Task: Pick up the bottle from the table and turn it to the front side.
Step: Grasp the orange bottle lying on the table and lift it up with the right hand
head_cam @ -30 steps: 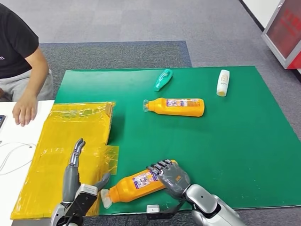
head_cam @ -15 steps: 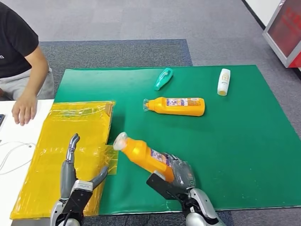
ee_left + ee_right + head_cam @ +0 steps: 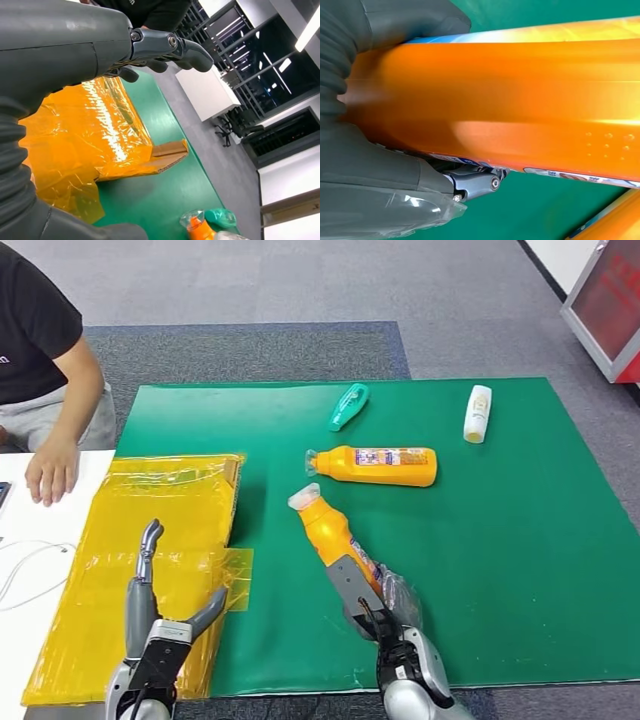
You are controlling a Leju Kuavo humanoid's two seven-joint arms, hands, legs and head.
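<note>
My right hand (image 3: pixel 385 602) grips an orange bottle (image 3: pixel 330 534) by its lower body, lifted above the green mat (image 3: pixel 528 540). The bottle's white cap (image 3: pixel 305 496) points away from me and slightly left. In the right wrist view the orange bottle (image 3: pixel 516 105) lies across my right hand (image 3: pixel 376 170), thumb and fingers wrapped around it. My left hand (image 3: pixel 155 625) hovers open over the yellow plastic sheet (image 3: pixel 136 540), holding nothing. The left wrist view has my left hand (image 3: pixel 113 45) above the yellow sheet (image 3: pixel 94 130).
A second orange bottle (image 3: pixel 375 466) lies on its side mid-mat. A teal bottle (image 3: pixel 348 406) and a small white bottle (image 3: pixel 476 412) lie near the far edge. A person (image 3: pixel 38 350) sits at far left, one hand (image 3: pixel 49 471) on a white table.
My right hand has swung the held bottle round: its cap pointed left half a second ago and now points away from me. A second ago it lay on the mat. The left hand barely moved.
</note>
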